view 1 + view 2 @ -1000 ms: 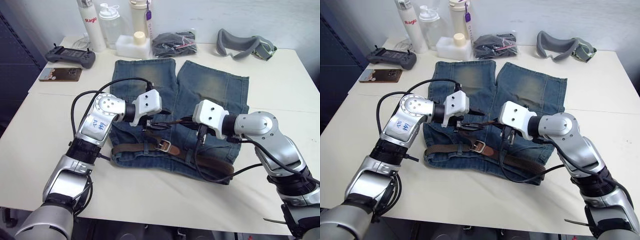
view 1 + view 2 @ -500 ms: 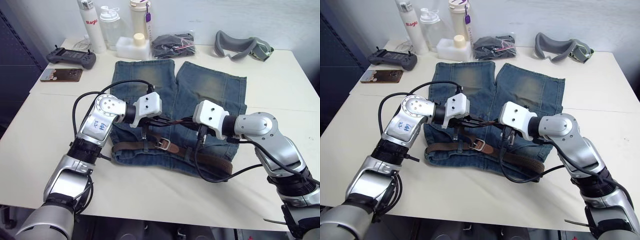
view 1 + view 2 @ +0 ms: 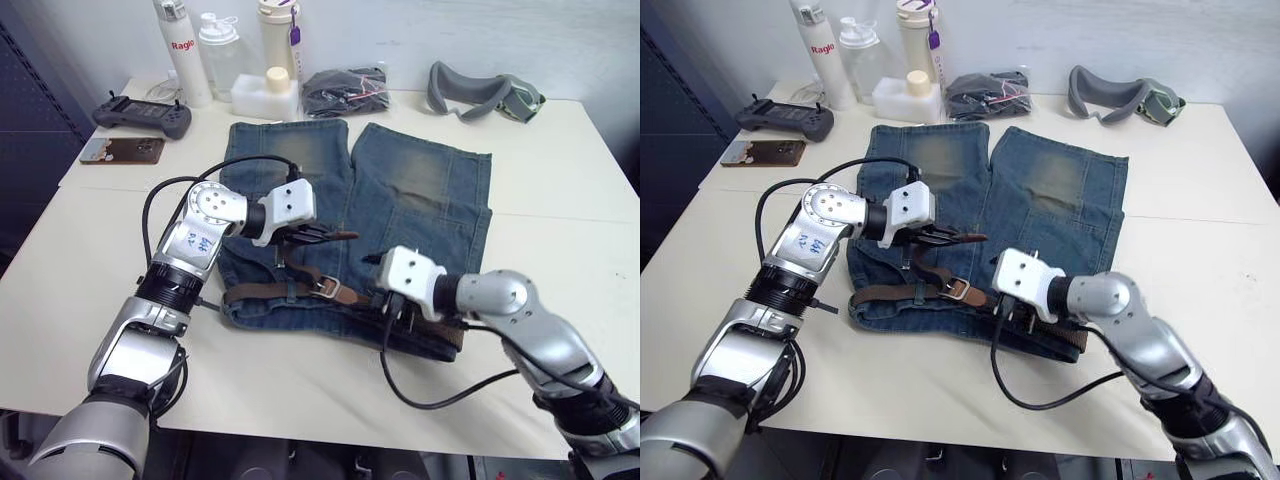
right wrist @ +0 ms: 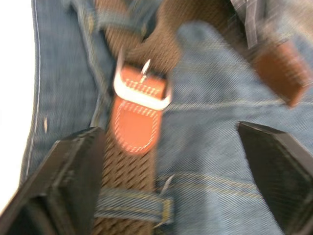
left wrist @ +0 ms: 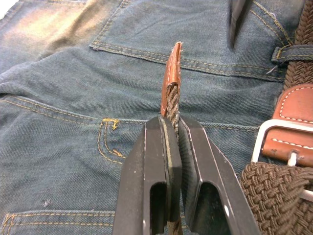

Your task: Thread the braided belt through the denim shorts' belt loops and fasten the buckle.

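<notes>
While left pincer (image 5: 172,132) grips belt tip (image 5: 172,73), right pincer (image 3: 383,300) dropped, spread.

We've got bright, even overhead light, soft shadows under the arms on the tabletop (image 3: 560,170), no real glare. Right wrist view's motion-blurred; left wrist view's sharp.

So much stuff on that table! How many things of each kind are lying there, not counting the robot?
Bottles: 3
White tub: 1
Black bagged bundle: 1
Grey goggles: 1
Game controller: 1
Phone: 1
Denim shorts: 1
Braided belt: 1
Total: 10
</notes>
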Available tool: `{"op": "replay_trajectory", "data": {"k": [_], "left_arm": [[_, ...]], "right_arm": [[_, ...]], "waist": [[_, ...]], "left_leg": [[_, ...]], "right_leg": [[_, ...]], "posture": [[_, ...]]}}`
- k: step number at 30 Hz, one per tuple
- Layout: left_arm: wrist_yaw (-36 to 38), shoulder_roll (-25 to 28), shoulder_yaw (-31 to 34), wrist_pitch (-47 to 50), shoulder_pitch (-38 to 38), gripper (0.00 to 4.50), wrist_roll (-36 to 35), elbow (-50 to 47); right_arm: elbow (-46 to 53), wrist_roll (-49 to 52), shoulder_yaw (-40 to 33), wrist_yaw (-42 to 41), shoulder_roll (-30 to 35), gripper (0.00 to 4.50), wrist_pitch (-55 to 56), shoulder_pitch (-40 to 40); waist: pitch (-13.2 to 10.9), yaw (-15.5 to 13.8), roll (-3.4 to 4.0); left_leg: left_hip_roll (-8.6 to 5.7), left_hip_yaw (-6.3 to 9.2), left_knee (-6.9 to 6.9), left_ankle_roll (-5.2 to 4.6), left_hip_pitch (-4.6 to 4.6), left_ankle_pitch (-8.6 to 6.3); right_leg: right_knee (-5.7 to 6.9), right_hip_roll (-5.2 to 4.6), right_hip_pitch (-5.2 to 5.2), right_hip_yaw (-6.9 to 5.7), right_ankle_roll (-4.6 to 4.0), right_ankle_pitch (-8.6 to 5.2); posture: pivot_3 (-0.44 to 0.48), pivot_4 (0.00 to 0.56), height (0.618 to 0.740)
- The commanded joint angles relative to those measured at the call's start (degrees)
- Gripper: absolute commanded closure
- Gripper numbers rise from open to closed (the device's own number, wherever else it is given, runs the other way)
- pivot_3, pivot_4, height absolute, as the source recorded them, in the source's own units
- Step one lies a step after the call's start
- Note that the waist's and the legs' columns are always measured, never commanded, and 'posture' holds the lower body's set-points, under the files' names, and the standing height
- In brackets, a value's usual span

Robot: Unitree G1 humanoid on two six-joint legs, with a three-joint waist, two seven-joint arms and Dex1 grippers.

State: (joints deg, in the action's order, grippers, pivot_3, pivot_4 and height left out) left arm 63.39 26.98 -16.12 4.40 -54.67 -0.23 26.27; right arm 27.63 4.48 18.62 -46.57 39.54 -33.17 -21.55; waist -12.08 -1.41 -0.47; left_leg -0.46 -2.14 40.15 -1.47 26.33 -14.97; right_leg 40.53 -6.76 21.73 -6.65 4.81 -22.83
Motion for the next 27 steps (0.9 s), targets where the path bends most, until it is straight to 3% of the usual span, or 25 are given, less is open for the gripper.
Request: {"op": "replay_trajectory", "data": {"k": [1, 12, 15, 22, 23, 27], "left_arm": [[0.48, 0.16, 0.12, -2.10, -1.61, 4.50, 1.05, 1.29], [1.74, 1.13, 0.88, -1.33, -0.17, 4.50, 0.66, -0.62], [2.53, 1.62, 1.21, -0.68, 0.71, 4.50, -0.14, -2.28], [4.55, 3.59, 2.41, -2.68, 0.79, 4.50, -0.81, -1.33], [4.72, 3.73, 2.46, -3.00, 0.71, 4.50, -0.85, -1.14], [6.55, 4.75, 2.77, -7.01, -1.14, 4.50, -0.29, 1.48]], "right_arm": [[2.15, -1.15, 1.02, 1.64, -1.85, 0.10, 1.41, 0.64], [-2.67, -8.48, 2.74, 4.92, -3.74, 0.10, 6.93, -1.35], [-4.34, -10.03, 2.50, 5.72, -3.78, 0.89, 9.16, -1.71], [-7.45, -13.41, 1.22, 7.40, -3.99, 4.17, 14.23, -2.40], [-7.54, -13.56, 1.10, 7.52, -4.10, 4.46, 14.61, -2.31], [-6.94, -13.15, -0.58, 7.90, -4.00, 4.46, 15.82, -1.94]], "waist": [[0.00, 0.07, 0.00], [0.02, 0.05, -0.05], [0.03, 0.09, -0.06], [0.03, 0.15, -0.06], [0.03, 0.14, -0.06], [0.03, 0.12, -0.06]], "left_leg": [[0.00, 0.00, 0.00, 0.03, -0.01, 0.02], [0.00, -0.14, 0.18, 0.17, 0.14, 0.16], [0.00, -0.18, 0.42, 0.19, 0.40, 0.19], [0.09, -0.15, 0.96, 0.15, 0.96, 0.16], [0.09, -0.15, 0.96, 0.15, 0.96, 0.16], [0.09, -0.15, 0.99, 0.15, 0.99, 0.16]], "right_leg": [[0.03, 0.00, 0.01, 0.00, 0.00, 0.00], [0.66, -0.02, 0.48, 0.26, -0.10, 0.00], [1.00, -0.03, 0.81, 0.33, -0.19, -0.05], [1.41, 0.00, 1.32, 0.29, -0.30, -0.11], [1.42, 0.00, 1.32, 0.29, -0.30, -0.11], [1.42, 0.00, 1.33, 0.28, -0.31, -0.12]], "posture": [[0.000, 0.150, 0.656], [0.000, 0.150, 0.656], [0.000, 0.150, 0.656], [0.000, 0.150, 0.656], [0.000, 0.150, 0.656], [0.000, 0.150, 0.656]]}}
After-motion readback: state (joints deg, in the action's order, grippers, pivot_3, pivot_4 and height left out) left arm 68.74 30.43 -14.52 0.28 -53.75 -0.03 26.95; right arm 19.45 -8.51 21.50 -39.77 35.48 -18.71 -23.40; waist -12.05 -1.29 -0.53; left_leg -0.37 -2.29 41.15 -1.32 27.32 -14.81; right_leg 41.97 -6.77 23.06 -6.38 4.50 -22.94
